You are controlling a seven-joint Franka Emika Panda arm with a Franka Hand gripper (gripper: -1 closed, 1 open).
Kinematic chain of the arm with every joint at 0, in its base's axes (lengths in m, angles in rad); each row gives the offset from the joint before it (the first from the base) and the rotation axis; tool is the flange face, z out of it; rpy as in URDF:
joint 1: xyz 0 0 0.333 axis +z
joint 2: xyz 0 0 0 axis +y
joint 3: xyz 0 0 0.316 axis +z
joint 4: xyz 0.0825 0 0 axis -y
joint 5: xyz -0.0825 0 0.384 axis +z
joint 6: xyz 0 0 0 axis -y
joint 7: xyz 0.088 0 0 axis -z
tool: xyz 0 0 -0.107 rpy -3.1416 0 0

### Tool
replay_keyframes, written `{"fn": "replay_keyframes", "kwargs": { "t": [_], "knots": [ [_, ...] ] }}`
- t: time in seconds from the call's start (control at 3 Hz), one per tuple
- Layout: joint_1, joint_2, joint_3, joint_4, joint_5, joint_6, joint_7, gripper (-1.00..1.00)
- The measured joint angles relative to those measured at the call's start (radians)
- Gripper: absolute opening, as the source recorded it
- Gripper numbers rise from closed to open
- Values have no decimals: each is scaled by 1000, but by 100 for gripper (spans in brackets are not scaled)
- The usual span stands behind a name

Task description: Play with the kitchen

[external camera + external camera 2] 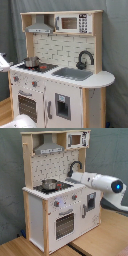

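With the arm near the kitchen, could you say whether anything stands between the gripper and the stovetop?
Nothing visible does: in the second exterior view the gripper is beside the stovetop, which bears only a pot.
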Motion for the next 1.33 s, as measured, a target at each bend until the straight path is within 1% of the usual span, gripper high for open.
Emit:
{"fn": "replay_keyframes", "kwargs": {
  "t": [0.33,0.67,1.0,1.33],
  "knots": [
    [-37,59,-58,52,42,-48,12,100],
    [-87,113,-66,119,60,-95,50,100],
    [-131,155,-58,181,65,-136,91,100],
    [-176,199,-42,246,76,-180,132,100]
  ]
}}
